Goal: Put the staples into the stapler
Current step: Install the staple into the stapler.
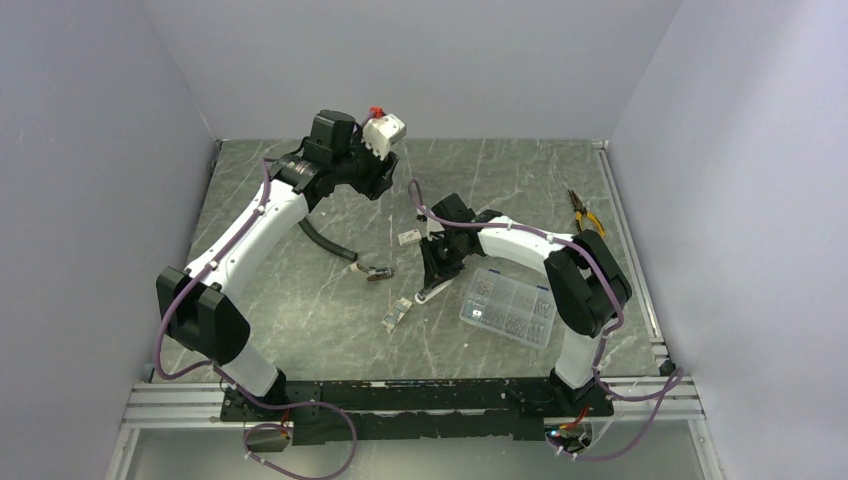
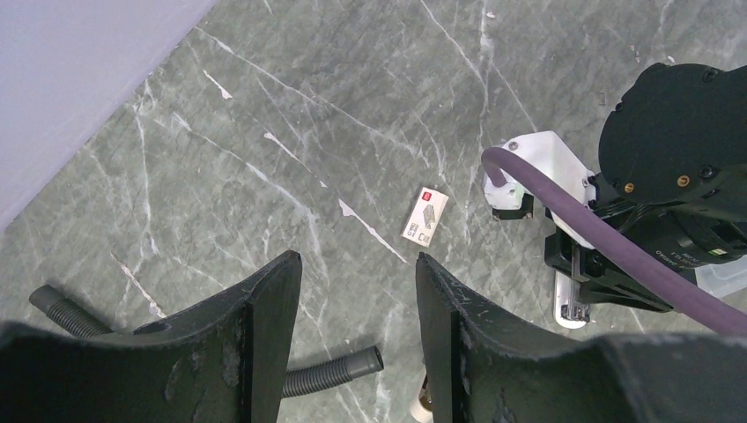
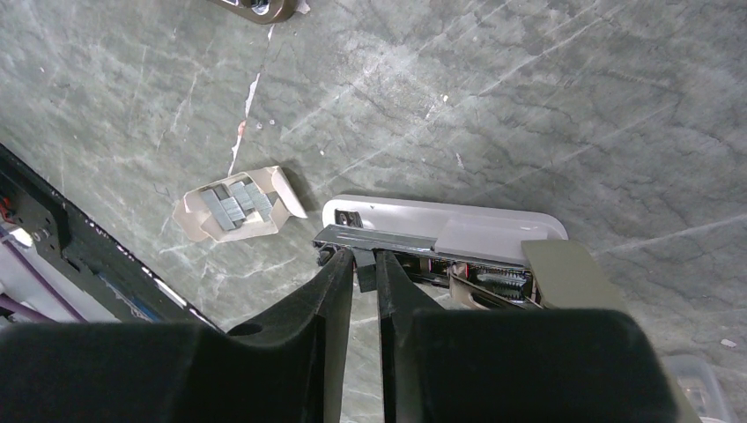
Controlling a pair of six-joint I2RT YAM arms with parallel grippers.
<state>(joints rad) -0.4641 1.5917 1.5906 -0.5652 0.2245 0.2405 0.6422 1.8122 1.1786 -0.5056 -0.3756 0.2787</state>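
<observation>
The stapler (image 3: 445,233) lies hinged open on the counter (image 3: 528,106), centre of the right wrist view, its channel bared for loading. The right pincer (image 3: 364,260) is nipped on a grey staple strip (image 3: 365,275) at the channel's end. The left pincer (image 2: 357,264) hangs apart and empty.

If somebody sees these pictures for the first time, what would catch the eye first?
Probably the small olive-grey stapler with its silver-white metal base, lying opened on the green marble-patterned table, with the right gripper at the front end of its channel. Beside it lies an opened cardboard box of grey staples. The left gripper hangs open above the table, empty.
</observation>
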